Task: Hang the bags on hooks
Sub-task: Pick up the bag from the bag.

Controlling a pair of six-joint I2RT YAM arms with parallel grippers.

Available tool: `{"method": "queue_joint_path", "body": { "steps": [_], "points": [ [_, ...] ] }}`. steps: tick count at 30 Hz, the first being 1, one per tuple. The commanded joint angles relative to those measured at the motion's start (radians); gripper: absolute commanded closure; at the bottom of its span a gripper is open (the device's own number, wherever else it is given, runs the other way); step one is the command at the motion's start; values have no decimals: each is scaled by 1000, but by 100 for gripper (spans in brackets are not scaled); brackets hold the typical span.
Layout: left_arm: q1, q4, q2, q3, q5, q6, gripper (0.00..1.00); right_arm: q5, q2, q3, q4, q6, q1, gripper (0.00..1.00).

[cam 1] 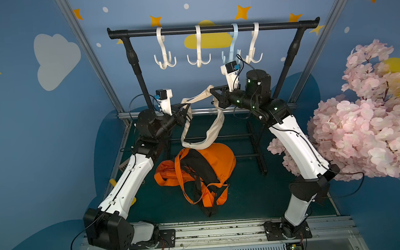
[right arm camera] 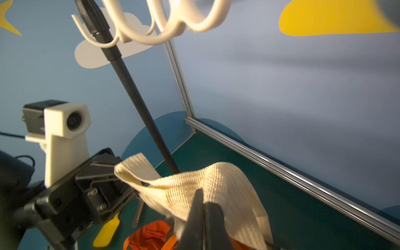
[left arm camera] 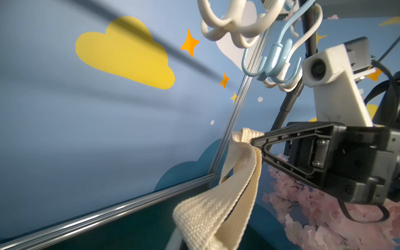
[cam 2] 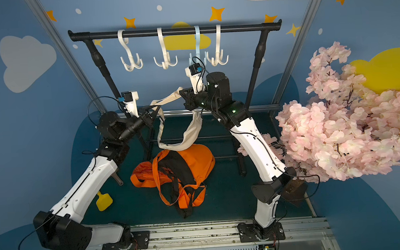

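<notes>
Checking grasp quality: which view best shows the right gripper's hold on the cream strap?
The left wrist view: the right gripper appears side-on and sharp, tips shut on the cream strap. Both top views show that pinch only small; the right wrist view shows blurred tips from behind, strap bunched ahead.

1. Holding the left arm raised with elbow bent, left pincer [cam 1: 188, 106] clamping shut on the cream strap [cam 1: 199, 97].
2. Holding the right arm higher, right pincer [cam 1: 213, 91] pinching the same strap, pointing toward the left.
</notes>
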Motion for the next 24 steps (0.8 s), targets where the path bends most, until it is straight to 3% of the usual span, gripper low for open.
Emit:
{"method": "queue_joint_path", "body": {
  "steps": [1,7,11,14,18,24],
  "points": [
    [54,-263,-34,98,22,102,96,1,-56,-71,63,-7,-11,100],
    [97,-407,-18,190,45,147,96,-85,-121,-312,129,6,11,100],
    [97,-412,-4,191,80,144,96,-157,-203,-567,225,-1,22,56],
    [98,-422,4,192,90,152,96,-155,-290,-736,287,-47,34,39],
    [98,-428,11,187,121,177,96,-103,-365,-837,294,-136,38,31],
    [100,-462,29,208,141,205,96,-73,-359,-787,278,-258,38,25]
  ]
}}
